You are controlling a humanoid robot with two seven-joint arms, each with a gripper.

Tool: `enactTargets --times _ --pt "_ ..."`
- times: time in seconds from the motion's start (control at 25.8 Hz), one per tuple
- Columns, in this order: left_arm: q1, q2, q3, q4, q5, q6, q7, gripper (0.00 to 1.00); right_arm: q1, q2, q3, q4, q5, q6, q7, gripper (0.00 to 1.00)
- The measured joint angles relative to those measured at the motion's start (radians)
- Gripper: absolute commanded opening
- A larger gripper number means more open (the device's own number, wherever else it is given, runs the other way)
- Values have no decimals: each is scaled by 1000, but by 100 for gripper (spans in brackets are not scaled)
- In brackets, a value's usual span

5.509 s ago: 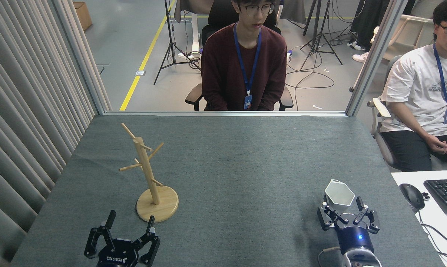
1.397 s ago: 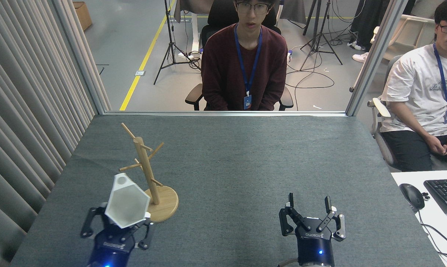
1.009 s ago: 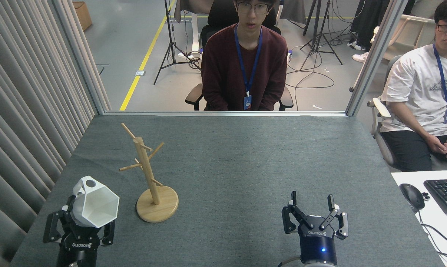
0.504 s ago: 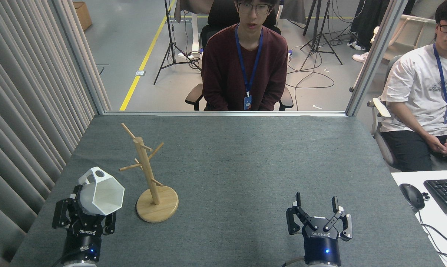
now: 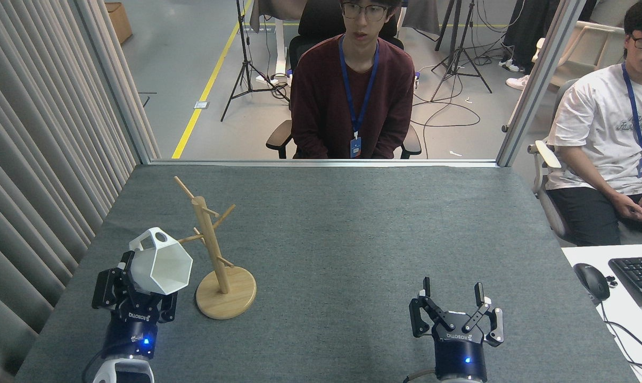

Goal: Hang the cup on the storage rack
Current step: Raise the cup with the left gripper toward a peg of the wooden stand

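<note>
The white faceted cup [image 5: 160,265] is held above the table at the front left, tilted with its mouth toward me and to the right. Its rim tab with the round hole points up and away, close to the tip of a left-pointing peg. My left gripper [image 5: 137,290] is shut on the cup's base. The storage rack [image 5: 214,254], a light wooden post with thin pegs on a round disc base, stands just right of the cup. My right gripper [image 5: 453,299] hovers open and empty at the front right.
A grey cloth covers the table [image 5: 353,229]. A ribbed curtain [image 5: 33,159] lines the left side. One person [image 5: 353,90] sits behind the far edge, another person [image 5: 608,138] at the right. A mouse [image 5: 592,281] and keyboard [image 5: 640,276] lie on a white desk.
The cup was at my right gripper; my left gripper, empty before, now holds it beside the rack, with the tab near the left peg. The right gripper has moved up and to the left.
</note>
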Motion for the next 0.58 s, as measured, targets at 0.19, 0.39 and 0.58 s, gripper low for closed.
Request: enactTargets --times 0.19,0.39,0.58 --pt "-13 -14 -6 30 -20 0 3 42 -1 -1 0 7 -1 0 0 99" --pt "-18 -27 -12 54 -34 0 19 43 -1 -1 -2 14 -1 1 -1 99" --pt "-25 -31 -24 68 -39 0 22 80 1 0 -18 15 -1 -2 -2 99"
